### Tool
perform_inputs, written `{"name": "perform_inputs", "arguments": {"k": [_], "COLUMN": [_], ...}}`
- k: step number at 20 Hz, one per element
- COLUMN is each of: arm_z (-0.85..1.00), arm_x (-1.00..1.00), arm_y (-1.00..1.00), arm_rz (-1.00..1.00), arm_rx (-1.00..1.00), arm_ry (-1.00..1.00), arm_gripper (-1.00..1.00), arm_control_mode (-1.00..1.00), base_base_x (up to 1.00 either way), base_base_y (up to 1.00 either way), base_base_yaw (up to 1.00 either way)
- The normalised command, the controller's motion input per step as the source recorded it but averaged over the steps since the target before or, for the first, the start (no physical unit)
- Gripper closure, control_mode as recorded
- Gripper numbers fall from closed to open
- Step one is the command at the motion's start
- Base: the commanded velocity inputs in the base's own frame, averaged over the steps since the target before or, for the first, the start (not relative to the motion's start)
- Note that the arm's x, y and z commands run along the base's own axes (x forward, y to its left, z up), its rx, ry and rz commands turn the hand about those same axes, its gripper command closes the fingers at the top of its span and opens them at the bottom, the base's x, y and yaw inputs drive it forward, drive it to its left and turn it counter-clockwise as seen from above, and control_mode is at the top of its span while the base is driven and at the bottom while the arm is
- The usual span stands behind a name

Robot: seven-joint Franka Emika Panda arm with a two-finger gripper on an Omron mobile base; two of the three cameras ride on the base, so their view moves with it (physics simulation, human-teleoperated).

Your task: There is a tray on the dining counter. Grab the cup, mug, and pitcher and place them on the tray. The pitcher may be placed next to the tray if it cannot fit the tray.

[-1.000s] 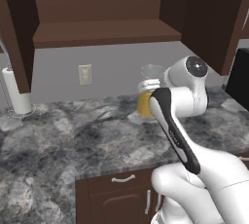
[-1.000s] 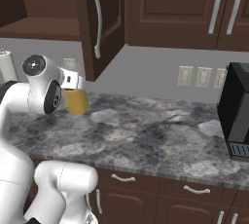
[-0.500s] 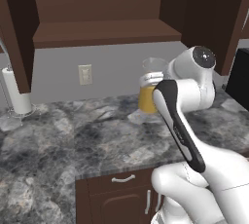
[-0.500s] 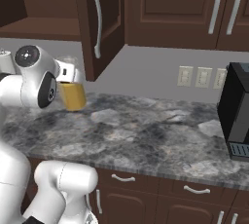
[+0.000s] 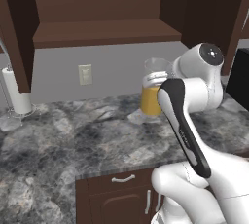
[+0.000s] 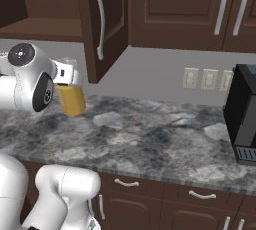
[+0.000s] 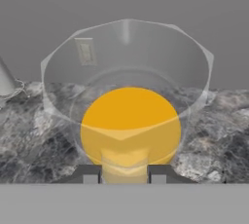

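My gripper [image 7: 124, 174] is shut on the pitcher [image 7: 129, 96], a clear glass cylinder with orange-yellow liquid in its lower part. The hand view looks down into its open mouth, with one dark fingertip on each side of its near wall. In the left base view the pitcher [image 5: 154, 91] hangs by the back wall, just above the marbled counter [image 5: 73, 145] and partly behind my forearm. From the right base view the pitcher [image 6: 71, 99] leans slightly in the gripper [image 6: 65, 76] at the far left. The tray, cup and mug are out of view.
An open cabinet door [image 6: 102, 19] hangs just right of the pitcher, with a bare shelf [image 5: 107, 30] above it. A paper towel roll [image 5: 17, 94] stands at the counter's far left. A black coffee machine [image 6: 242, 124] sits at the far right.
The arm's upper joints have swung upward, and the pitcher has gone a little up and sideways with the gripper. The grip has stayed the same.
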Motion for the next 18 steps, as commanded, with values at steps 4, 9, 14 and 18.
{"name": "perform_inputs", "arguments": {"k": [4, 9, 14, 18], "arm_z": [0.0, 0.0, 0.0, 0.0], "arm_x": [-0.1, 0.0, 0.0, 0.0], "arm_y": [0.0, 0.0, 0.0, 0.0], "arm_rz": [0.0, 0.0, 0.0, 0.0], "arm_rx": [0.0, 0.0, 0.0, 0.0], "arm_ry": [0.0, 0.0, 0.0, 0.0], "arm_gripper": [1.0, 1.0, 1.0, 1.0], "arm_control_mode": [-1.0, -1.0, 1.0, 1.0], "base_base_x": [0.0, 0.0, -0.24, -0.42], "base_base_y": [0.0, 0.0, -0.06, -0.15], "base_base_yaw": [0.0, 0.0, 0.0, 0.0]}}
